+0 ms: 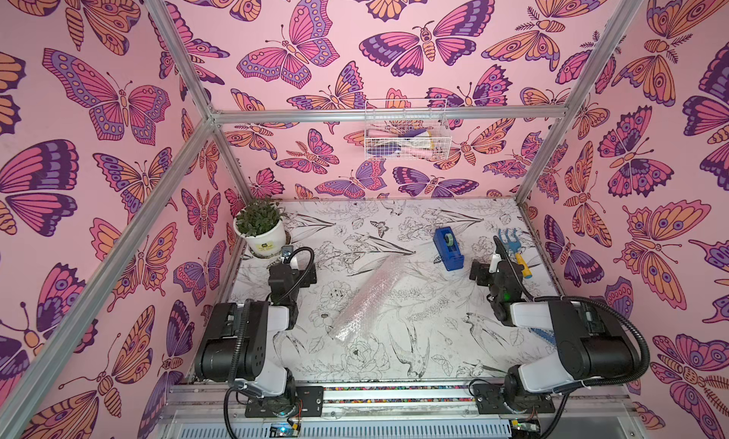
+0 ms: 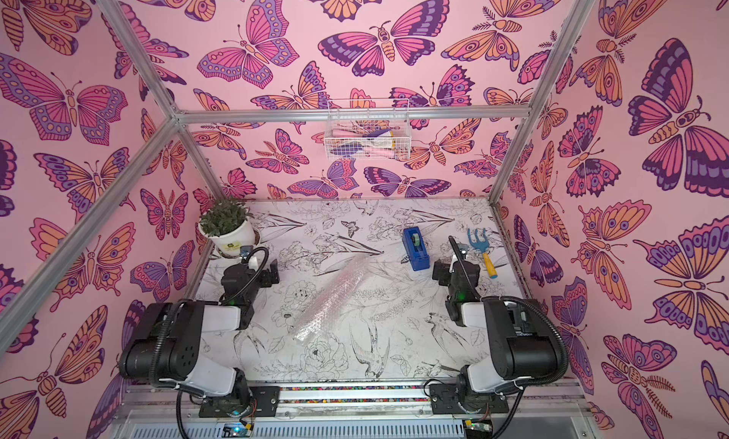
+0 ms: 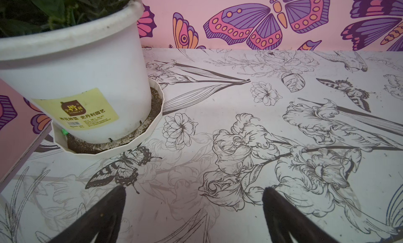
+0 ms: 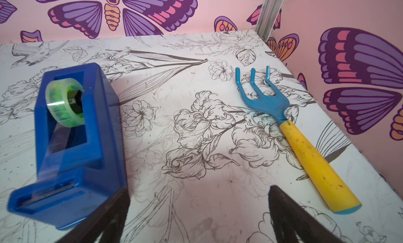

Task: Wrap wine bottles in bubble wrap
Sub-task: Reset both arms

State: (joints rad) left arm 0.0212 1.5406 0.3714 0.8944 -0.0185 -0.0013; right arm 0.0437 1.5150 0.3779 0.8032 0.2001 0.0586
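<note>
The bubble wrap [image 1: 367, 299] [image 2: 330, 299] lies rolled into a long slanted tube at the middle of the table, in both top views. No wine bottle shows; whether one is inside the roll I cannot tell. My left gripper [image 1: 294, 265] [image 3: 194, 190] hovers open over bare table left of the roll, beside the plant pot, and holds nothing. My right gripper [image 1: 487, 265] [image 4: 199, 189] stands open and empty right of the roll, between the tape dispenser and the rake.
A white plant pot [image 1: 261, 236] [image 3: 82, 78] on a saucer stands at the back left corner. A blue tape dispenser [image 1: 448, 248] [image 4: 74, 143] sits right of centre. A blue rake with a yellow handle [image 2: 484, 251] [image 4: 305, 148] lies by the right wall. A wire basket [image 1: 406, 135] hangs on the back wall.
</note>
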